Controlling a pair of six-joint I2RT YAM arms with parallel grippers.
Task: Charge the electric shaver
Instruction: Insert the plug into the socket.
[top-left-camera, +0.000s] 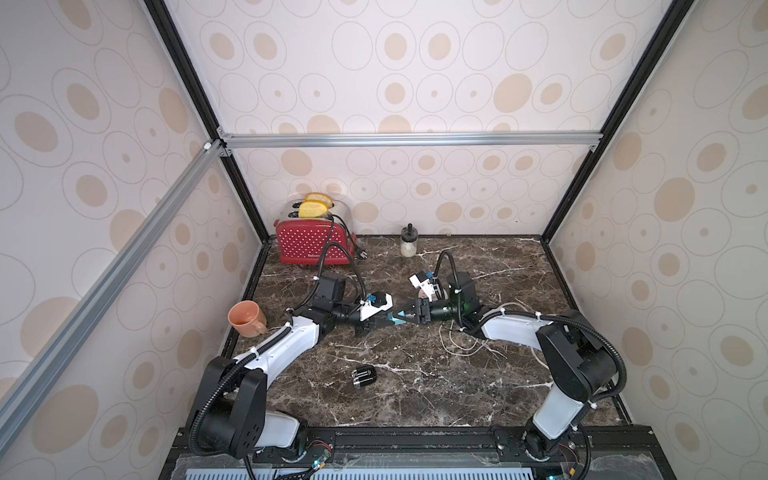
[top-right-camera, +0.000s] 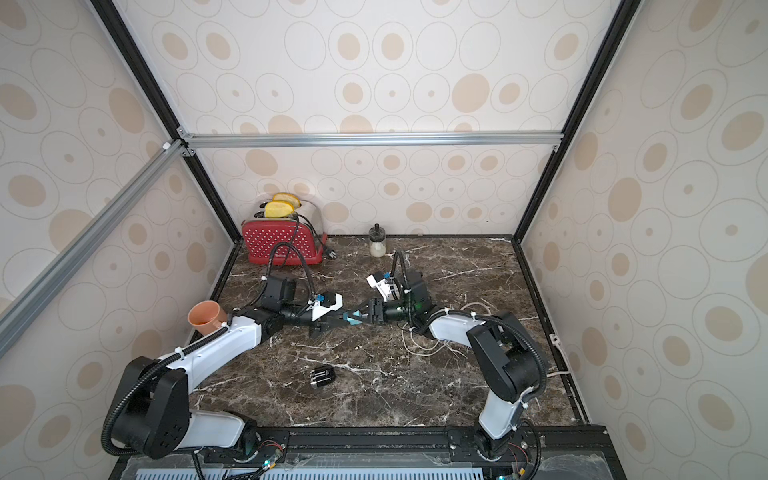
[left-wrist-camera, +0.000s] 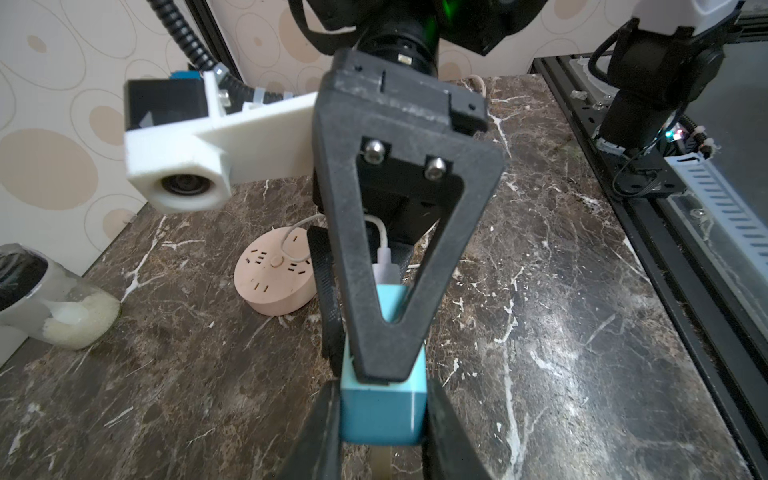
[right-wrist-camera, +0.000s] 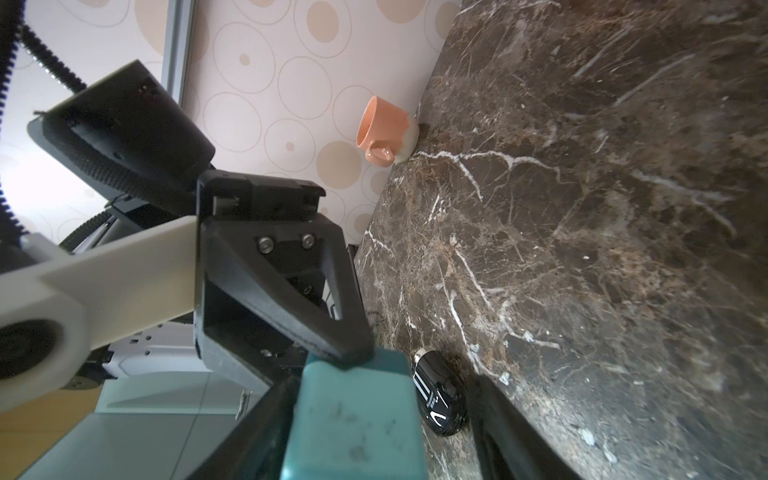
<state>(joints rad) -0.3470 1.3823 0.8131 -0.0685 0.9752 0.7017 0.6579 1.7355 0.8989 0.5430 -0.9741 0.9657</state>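
Meeting tip to tip, the left tool (top-left-camera: 382, 322) clamps the teal cube (left-wrist-camera: 382, 411), the right tool (top-left-camera: 401, 316) seemingly open-jawed around it.

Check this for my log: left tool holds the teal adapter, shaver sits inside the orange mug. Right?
No. The left tool holds the teal adapter, but the shaver lies on the counter, outside the mug; both top views show it.

Overhead pair; wrist close-ups facing teal adapter (left-wrist-camera: 382, 411)

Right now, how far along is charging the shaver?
Done: white cable sits in the teal adapter. In hand: left gripper clamps it, right gripper open around it. Left: adapter into the pink socket disc, cable into the electric shaver, lying untouched on the table.
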